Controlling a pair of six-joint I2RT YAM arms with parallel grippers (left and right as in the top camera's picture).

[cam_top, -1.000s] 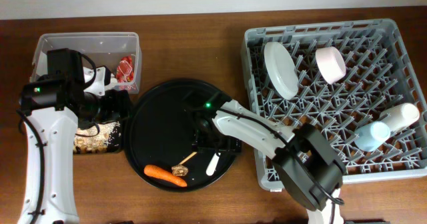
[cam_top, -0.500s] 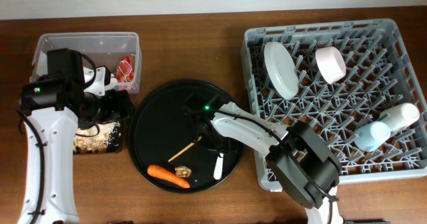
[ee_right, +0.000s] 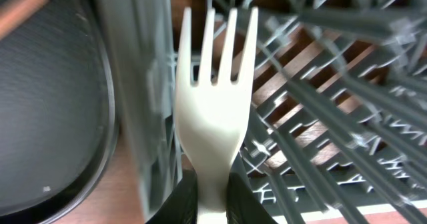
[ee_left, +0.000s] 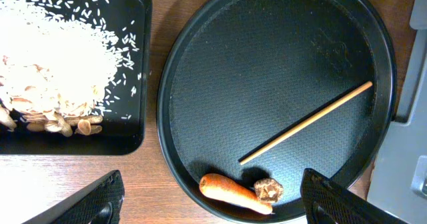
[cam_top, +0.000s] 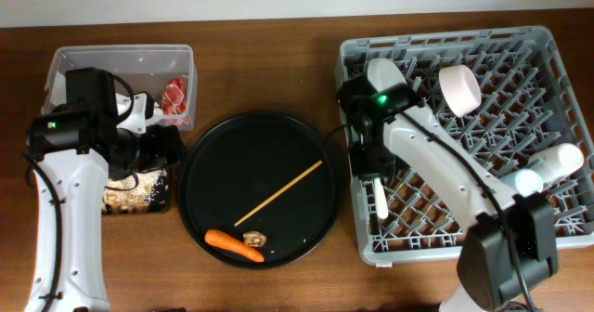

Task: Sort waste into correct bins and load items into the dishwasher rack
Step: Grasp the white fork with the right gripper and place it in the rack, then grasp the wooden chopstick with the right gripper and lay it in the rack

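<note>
Between the fingers of the right gripper [ee_right: 208,204], closed narrow on its handle, sits the white plastic fork [ee_right: 212,111], with its neck and tines projecting beyond the tips. Whether the tines touch the lattice cannot be told. Beneath and around the fork: the large square grey plastic dishwasher rack [cam_top: 445,41]. The fork hangs just inside its left wall, in the near-left part. Step in hand, by judgement: loading the fork into the rack. The next move probably calls for a short descent and an opening of the jaws, placed so that the slim handle lodges among the pegs instead of slipping through the floor. Further into the rack, at the far side: a white round plate [cam_top: 390,94] on edge and a pale cup [cam_top: 459,89]. At the right: a light-blue cup [cam_top: 518,184] beside a white cup [cam_top: 561,159]. Left of the rack: a large round black tray [cam_top: 213,163] carrying a thin wooden stick [cam_top: 278,193], an orange carrot [cam_top: 230,244] and a small brown lump [cam_top: 253,240], none yet sorted. Above that tray's left side: the left gripper [ee_left: 212,179], fingers spread wide, holding nothing. Far left: a shallow black rectangular tray [ee_left: 143,64] of white rice [ee_left: 60,51], and a clear plastic rectangular tub [cam_top: 121,57] containing a red shiny wrapper [cam_top: 174,98].
</note>
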